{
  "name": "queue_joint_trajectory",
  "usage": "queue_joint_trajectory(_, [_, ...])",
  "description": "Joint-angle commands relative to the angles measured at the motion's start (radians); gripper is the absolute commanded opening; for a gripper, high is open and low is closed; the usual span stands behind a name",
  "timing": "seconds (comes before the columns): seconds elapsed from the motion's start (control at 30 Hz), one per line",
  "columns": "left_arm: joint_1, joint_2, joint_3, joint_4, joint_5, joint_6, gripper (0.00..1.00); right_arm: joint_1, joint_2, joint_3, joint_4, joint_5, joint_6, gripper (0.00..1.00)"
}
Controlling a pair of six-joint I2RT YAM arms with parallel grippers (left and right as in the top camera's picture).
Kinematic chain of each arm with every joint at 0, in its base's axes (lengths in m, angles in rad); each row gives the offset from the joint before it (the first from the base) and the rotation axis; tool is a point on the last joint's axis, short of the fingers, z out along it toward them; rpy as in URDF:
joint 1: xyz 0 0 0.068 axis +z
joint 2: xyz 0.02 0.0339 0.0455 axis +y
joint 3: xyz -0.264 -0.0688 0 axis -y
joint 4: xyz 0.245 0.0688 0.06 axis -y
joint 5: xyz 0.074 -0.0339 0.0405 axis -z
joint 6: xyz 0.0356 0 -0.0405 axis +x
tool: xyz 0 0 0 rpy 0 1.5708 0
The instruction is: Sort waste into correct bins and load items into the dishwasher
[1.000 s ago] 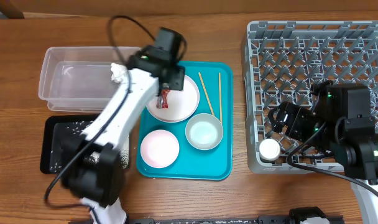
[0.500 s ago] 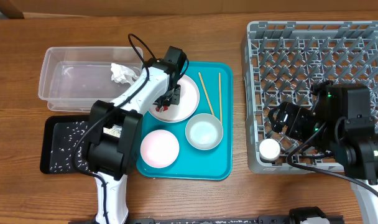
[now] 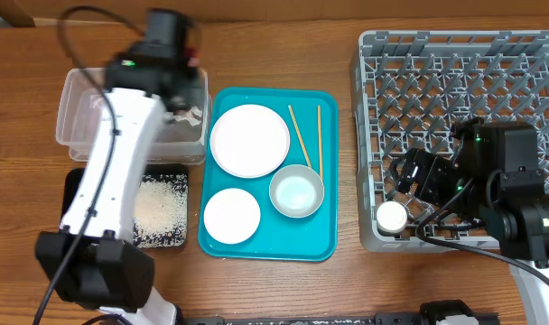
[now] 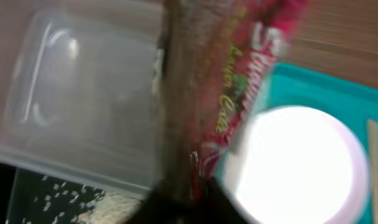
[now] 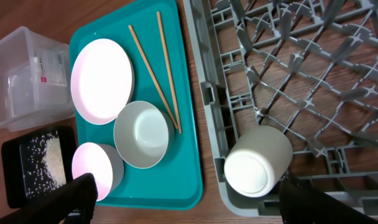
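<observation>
My left gripper [image 3: 182,83] is shut on the red snack wrapper [image 4: 251,68] and holds it above the right end of the clear tub [image 3: 89,113]. A crumpled white napkin [image 3: 191,116] lies in that tub. The black tray [image 3: 76,212] holds loose rice [image 3: 157,209]. On the teal tray [image 3: 265,246] are the bare white plate [image 3: 249,140], a white bowl [image 3: 231,215], a grey bowl [image 3: 296,191] and two chopsticks [image 3: 302,135]. My right gripper [image 5: 189,193] is open and empty, just back from the white cup [image 5: 257,163], which lies in the front left corner of the dish rack [image 3: 455,81].
The rack fills the right side of the table; its front left edge lies close to the teal tray. The right arm's body [image 3: 518,199] covers the rack's front right part. The left arm [image 3: 112,190] stretches over the black tray.
My left gripper has lifted the red wrapper off the plate and swung left to above the clear tub. The plate is now bare. The right arm has not moved.
</observation>
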Motion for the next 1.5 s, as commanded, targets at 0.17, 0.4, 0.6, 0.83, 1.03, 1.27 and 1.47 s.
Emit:
queue_joint_trajectory(0.17, [0.084, 0.082, -0.004, -0.070, 0.047, 0.071, 0.70, -0.002, -0.005, 0.018, 0.026, -0.005, -0.005, 0.96])
queue_joint_trajectory(0.4, [0.034, -0.107, 0.124, -0.218, 0.063, 0.071, 0.91, -0.002, -0.005, 0.018, 0.050, 0.029, -0.005, 0.96])
queue_joint_trajectory(0.6, [-0.040, -0.314, 0.124, -0.333, 0.054, 0.071, 1.00, -0.002, -0.005, 0.018, 0.071, 0.040, -0.005, 0.96])
queue_joint_trajectory(0.83, [-0.055, -0.473, 0.123, -0.410, 0.084, 0.015, 1.00, -0.002, -0.005, 0.018, 0.055, 0.040, -0.005, 1.00])
queue_joint_trajectory(1.03, [-0.055, -0.477, 0.123, -0.403, 0.095, 0.011, 1.00, -0.002, -0.005, 0.018, 0.052, 0.039, -0.005, 1.00])
queue_joint_trajectory(1.27, [-0.055, -0.451, 0.122, -0.403, 0.095, 0.011, 1.00, -0.002, -0.005, 0.018, 0.052, 0.040, -0.005, 1.00])
queue_joint_trajectory(1.47, [-0.055, -0.430, 0.122, -0.403, 0.095, 0.011, 1.00, -0.002, -0.005, 0.018, 0.029, 0.040, -0.005, 1.00])
